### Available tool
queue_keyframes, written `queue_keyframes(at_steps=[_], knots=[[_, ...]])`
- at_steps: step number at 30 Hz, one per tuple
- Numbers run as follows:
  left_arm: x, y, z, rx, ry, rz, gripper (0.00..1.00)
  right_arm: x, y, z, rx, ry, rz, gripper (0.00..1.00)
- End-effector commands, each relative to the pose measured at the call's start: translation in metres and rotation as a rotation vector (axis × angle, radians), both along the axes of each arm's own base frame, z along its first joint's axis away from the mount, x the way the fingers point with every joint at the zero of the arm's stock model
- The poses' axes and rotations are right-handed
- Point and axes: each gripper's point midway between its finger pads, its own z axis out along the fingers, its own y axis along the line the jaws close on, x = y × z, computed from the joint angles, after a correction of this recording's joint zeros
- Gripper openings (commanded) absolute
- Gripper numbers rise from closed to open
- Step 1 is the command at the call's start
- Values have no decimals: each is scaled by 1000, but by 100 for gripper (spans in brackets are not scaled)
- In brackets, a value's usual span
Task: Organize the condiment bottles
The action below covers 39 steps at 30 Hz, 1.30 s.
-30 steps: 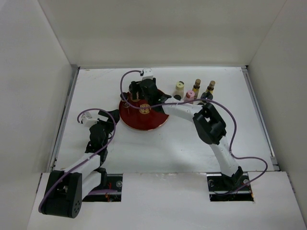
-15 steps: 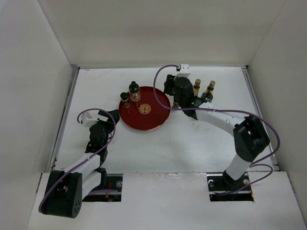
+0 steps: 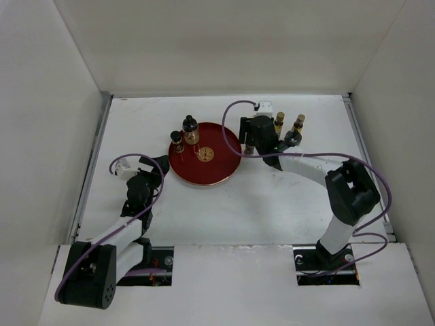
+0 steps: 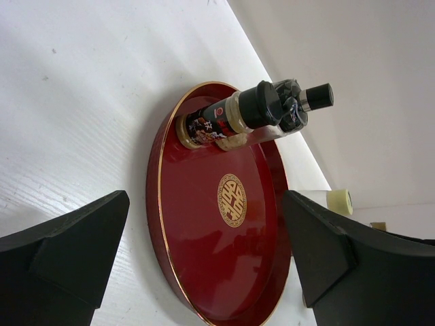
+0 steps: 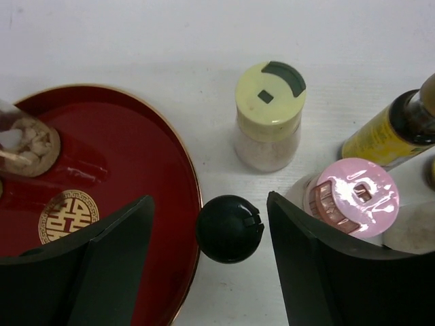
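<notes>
Gold emblem [image 4: 232, 200] centres the red tray [image 4: 197, 265]; dark bottle [image 4: 224, 121] label illegible.

Top/wrist cams, tray [image 3: 212, 174] shared

Some bottles [image 3: 189, 130] stand on the tray [image 3: 211, 173], the rest [image 3: 297, 125] right of it

A black-capped bottle [image 5: 230, 228], cream-capped jar [image 5: 270, 112], pink-capped jar [image 5: 353, 197] and amber bottle [image 5: 394, 129] stand upright together.
</notes>
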Motion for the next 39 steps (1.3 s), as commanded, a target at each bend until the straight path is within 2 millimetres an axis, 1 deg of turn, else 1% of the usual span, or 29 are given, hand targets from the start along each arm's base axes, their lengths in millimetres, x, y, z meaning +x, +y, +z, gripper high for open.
queue_keyframes(at_steps=[1, 3, 7, 10, 12, 14, 15, 17, 19, 22, 24, 30, 34, 39], knots=[[5, 0, 19, -1, -66, 4, 100, 4, 11, 0, 25, 4, 25, 73], [5, 0, 17, -8, -62, -1, 100, 5, 11, -4, 15, 18, 25, 69], [5, -1, 18, -3, -65, 0, 100, 3, 5, -8, -5, 30, -5, 69], [5, -2, 17, -10, -60, -6, 100, 4, 4, -15, -25, 41, -7, 66], [5, -2, 18, -5, -65, -3, 100, 3, 3, -19, -26, 48, -14, 60], [5, -2, 17, -9, -61, -4, 100, 4, 4, -19, -26, 47, -17, 49], [5, -2, 17, -10, -60, -6, 100, 5, 4, -16, -20, 38, -19, 44], [5, -2, 18, -7, -65, -5, 100, 6, 5, -3, -3, 7, -19, 39], [5, -2, 18, -3, -65, -2, 100, 6, 16, 20, 25, -47, 2, 38], [5, -2, 17, -9, -60, -4, 100, 8, 40, 53, 57, -120, 57, 37], [5, -2, 18, -2, -63, -2, 100, 11, 57, 63, 59, -140, 82, 37], [5, 0, 18, -4, -65, 3, 100, 24, 100, 68, 68, -157, 132, 36], [5, 1, 16, -12, -58, 3, 100, 38, 120, 63, 89, -160, 149, 36], [5, 2, 15, -14, -53, 9, 100, 54, 150, 50, 131, -147, 198, 36]])
